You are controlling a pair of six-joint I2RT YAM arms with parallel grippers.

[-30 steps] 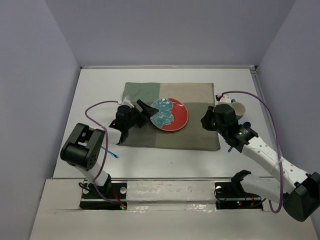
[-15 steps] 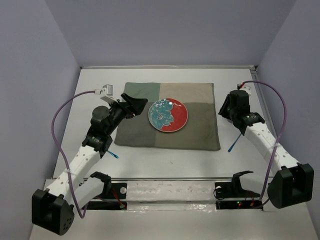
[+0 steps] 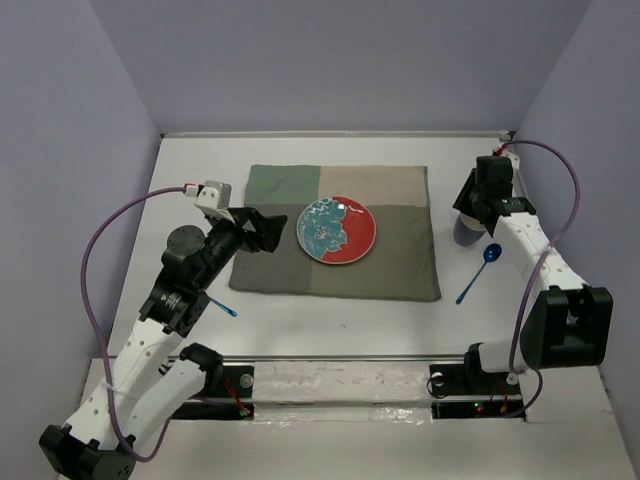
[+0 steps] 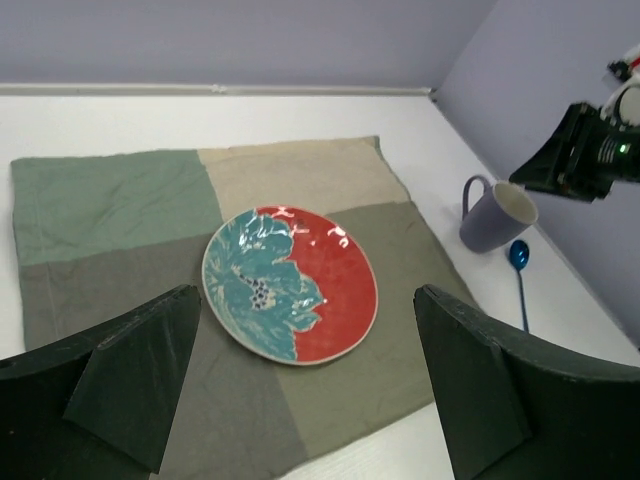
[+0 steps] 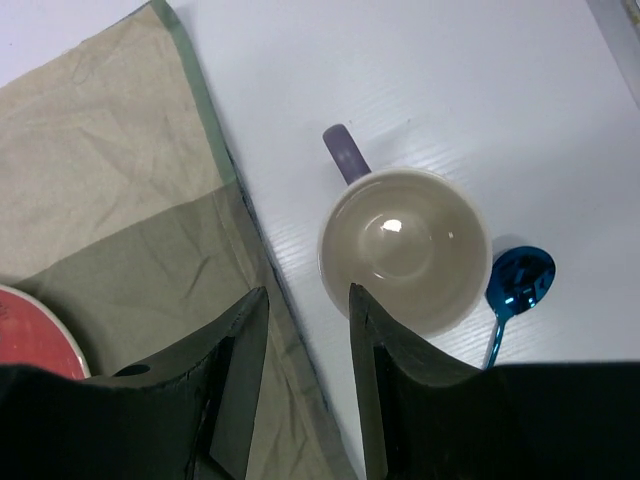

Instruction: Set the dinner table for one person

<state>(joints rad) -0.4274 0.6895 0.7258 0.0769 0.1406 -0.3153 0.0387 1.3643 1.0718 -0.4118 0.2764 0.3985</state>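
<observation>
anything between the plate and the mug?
No objects: just bare mat, then a strip of white tabletop, between plate and mug. Left wrist view shows it.

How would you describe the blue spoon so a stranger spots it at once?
Find the green-and-beige cloth mat on the white table. Off its right edge stands a purple mug; the spoon lies beside it. Unlike the mug, it is slim and shiny blue.

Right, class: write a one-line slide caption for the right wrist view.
Open right pincer poised above an empty purple mug, blue spoon beside it, cloth mat alongside, on the white table.
</observation>
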